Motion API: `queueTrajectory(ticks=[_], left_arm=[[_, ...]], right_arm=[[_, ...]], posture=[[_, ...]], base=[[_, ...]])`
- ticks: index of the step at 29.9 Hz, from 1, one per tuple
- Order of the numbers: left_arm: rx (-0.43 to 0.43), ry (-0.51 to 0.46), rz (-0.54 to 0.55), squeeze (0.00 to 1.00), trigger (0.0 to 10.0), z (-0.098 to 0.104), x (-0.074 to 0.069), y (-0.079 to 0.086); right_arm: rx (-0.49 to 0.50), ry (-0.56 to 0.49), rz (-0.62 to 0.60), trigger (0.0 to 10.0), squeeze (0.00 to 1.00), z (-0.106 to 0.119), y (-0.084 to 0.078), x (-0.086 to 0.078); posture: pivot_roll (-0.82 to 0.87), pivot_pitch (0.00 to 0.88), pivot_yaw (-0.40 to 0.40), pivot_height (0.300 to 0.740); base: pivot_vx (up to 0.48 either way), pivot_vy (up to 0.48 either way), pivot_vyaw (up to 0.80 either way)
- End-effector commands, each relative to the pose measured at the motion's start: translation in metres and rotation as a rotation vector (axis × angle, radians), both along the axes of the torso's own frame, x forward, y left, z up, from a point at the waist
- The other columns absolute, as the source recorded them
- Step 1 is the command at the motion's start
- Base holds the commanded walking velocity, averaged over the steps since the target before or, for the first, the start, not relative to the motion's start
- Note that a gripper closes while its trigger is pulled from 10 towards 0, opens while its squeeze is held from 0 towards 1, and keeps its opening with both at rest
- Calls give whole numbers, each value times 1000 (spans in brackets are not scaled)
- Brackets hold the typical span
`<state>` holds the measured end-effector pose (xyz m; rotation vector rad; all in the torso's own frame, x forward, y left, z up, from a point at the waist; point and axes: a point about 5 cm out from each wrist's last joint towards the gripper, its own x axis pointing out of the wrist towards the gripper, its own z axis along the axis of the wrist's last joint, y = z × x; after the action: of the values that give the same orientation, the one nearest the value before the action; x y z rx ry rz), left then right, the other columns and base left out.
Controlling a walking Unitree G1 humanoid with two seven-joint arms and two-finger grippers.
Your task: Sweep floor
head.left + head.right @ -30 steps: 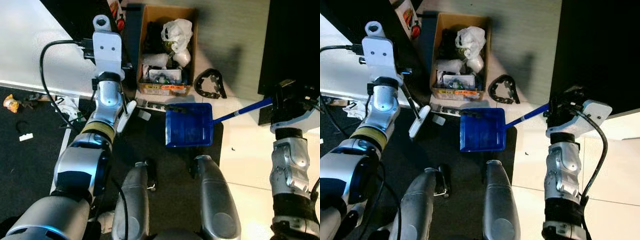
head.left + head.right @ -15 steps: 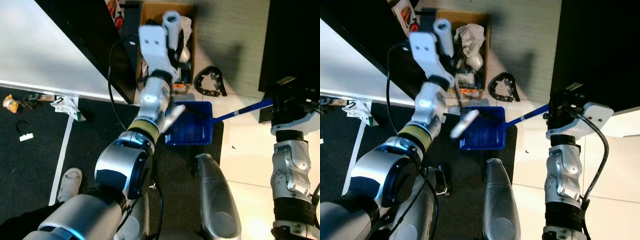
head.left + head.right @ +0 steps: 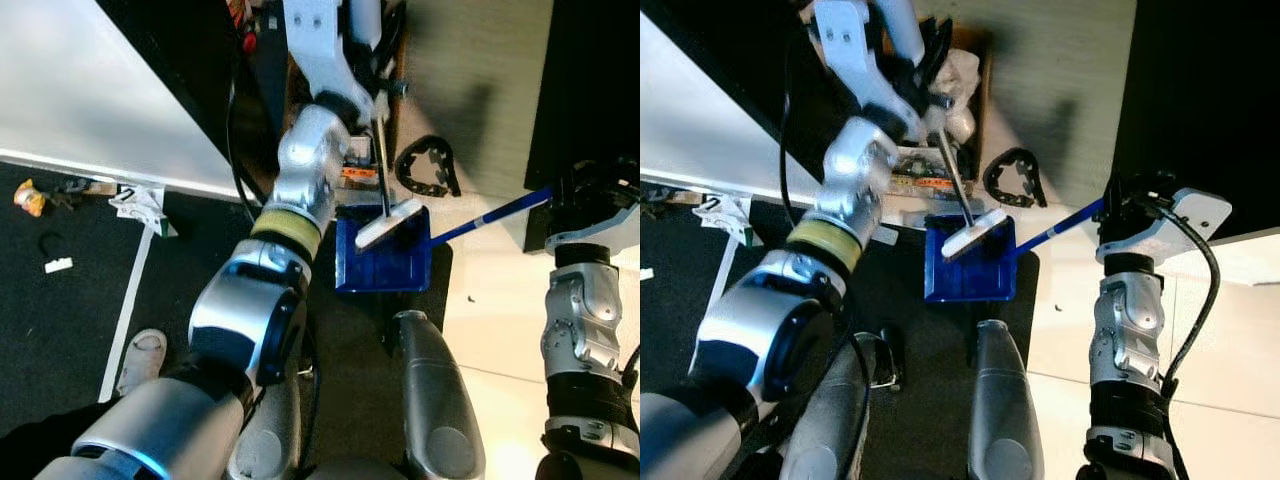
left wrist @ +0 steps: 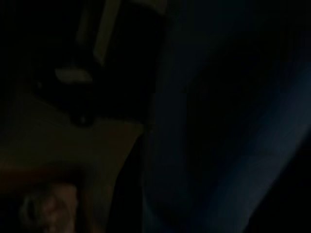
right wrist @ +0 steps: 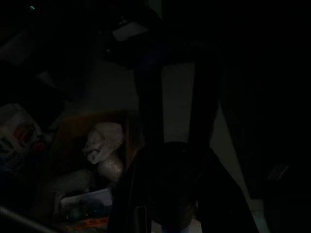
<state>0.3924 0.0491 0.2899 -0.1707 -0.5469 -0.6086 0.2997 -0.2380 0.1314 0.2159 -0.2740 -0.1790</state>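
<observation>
Blue dustpan (image 3: 383, 255): flat on the black floor mat (image 3: 60, 330), at the mat's far right corner, just short of the pale tiled floor (image 3: 490, 340). Its blue handle (image 3: 490, 215) slants up to the right.

Right gripper (image 3: 585, 190): closed round the upper end of the dustpan handle, beside a black cabinet (image 3: 590, 80).

Brush: white head (image 3: 388, 222) rests tilted across the dustpan's far edge, touching it; thin dark shaft (image 3: 381, 165) rises from it towards the left gripper.

Left gripper (image 3: 375, 75): reaches forward over the cardboard box, at the top of the brush shaft; how far the fingers are closed cannot be made out.

Cardboard box (image 3: 975, 90): full of crumpled white bags (image 5: 103, 141) and packaging, just beyond the dustpan.

Black segmented chain piece (image 3: 425, 165): on the floor, right of the box, near the dustpan handle.

Litter (image 3: 28, 196): small scraps along the mat's far left edge, under a white board (image 3: 80, 90).

Person's shoe (image 3: 140, 362): on the mat, near its left side.
</observation>
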Motion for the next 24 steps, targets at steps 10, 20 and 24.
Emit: queueTrajectory(ticks=[10, 20, 24], left_arm=[[166, -132, 295, 0, 10000, 0, 4, 77], [111, -159, 417, 0, 10000, -10, -1, 102], [134, -190, 512, 0, 10000, -8, -2, 114]], right_arm=[[29, 115, -56, 10000, 0, -31, -10, -15], [106, -48, -450, 10000, 0, 2, -91, -31], [88, -60, -525, 10000, 0, 5, -106, -41]], posture=[[-67, 448, 66, 731], [-68, 445, 83, 731], [-63, 451, 89, 731]], base=[[0, 0, 0], [0, 0, 0], [0, 0, 0]])
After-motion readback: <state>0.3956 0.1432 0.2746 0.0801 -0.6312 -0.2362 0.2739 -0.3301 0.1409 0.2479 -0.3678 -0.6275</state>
